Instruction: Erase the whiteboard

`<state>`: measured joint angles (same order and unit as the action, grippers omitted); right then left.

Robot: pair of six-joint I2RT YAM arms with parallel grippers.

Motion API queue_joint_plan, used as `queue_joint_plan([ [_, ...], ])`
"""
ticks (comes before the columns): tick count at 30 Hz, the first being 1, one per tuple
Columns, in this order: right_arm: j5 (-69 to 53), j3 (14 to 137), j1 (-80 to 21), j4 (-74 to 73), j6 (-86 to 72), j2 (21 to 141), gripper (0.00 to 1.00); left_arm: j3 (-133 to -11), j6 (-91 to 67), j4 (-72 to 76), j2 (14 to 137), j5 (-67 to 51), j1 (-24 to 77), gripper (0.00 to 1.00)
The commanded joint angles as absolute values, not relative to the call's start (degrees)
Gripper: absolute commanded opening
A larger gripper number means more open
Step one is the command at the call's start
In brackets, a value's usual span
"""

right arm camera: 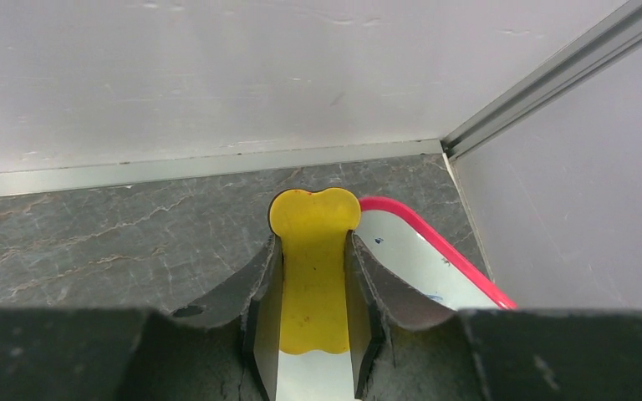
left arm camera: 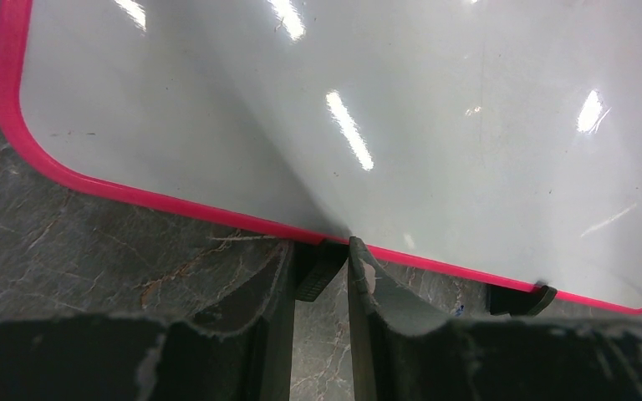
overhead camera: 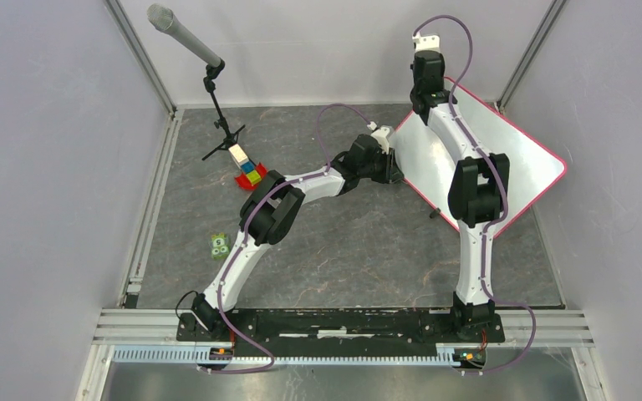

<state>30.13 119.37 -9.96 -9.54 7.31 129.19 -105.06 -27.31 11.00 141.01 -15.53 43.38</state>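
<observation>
Overhead view from behind; both wrist views close on whiteboard [left arm camera: 435, 100].

Lab test cell: white panel walls [overhead camera: 50, 125], aluminium rails [overhead camera: 146, 219], microphone [overhead camera: 180, 34] on stand.

A: How many boards?
B: 1 whiteboard [overhead camera: 527, 159].
A: Arms?
B: 2: left arm [overhead camera: 255, 221], right arm [overhead camera: 478, 188].
A: Grippers?
B: 2, 1 per arm: left gripper [left arm camera: 322, 251], right gripper [right arm camera: 312, 241].
A: Loose bits?
B: 1 microphone [overhead camera: 182, 35] on 1 stand [overhead camera: 221, 125], 1 green block [overhead camera: 219, 245], 1 block pile [overhead camera: 249, 171], too small to count through, and 1 yellow piece [right arm camera: 313, 284].
</observation>
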Motion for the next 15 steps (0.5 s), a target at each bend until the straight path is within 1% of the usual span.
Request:
queue_joint_plan([
  [1, 33.7, 117.4, -9.4, -7.1, 5.4, 127.2, 0.33, -106.6, -27.4, 10.5, 142.7, -16.4, 44.3, 0.22],
  [7, 37.0, 113.4, -8.1, -9.0, 1.1, 123.2, 0.33, -106.7, -27.4, 10.5, 142.6, -16.4, 44.4, 0.22],
  [11, 38.3, 107.4, -7.8, -7.2, 0.4, 119.7, 0.33, -106.7, -27.3, 10.4, 142.7, -16.2, 44.4, 0.22],
  [15, 40.0, 106.1, -6.8, -8.9, -1.9, 118.5, 0.33, -106.7, -27.2, 10.4, 142.6, -16.1, 44.5, 0.22],
])
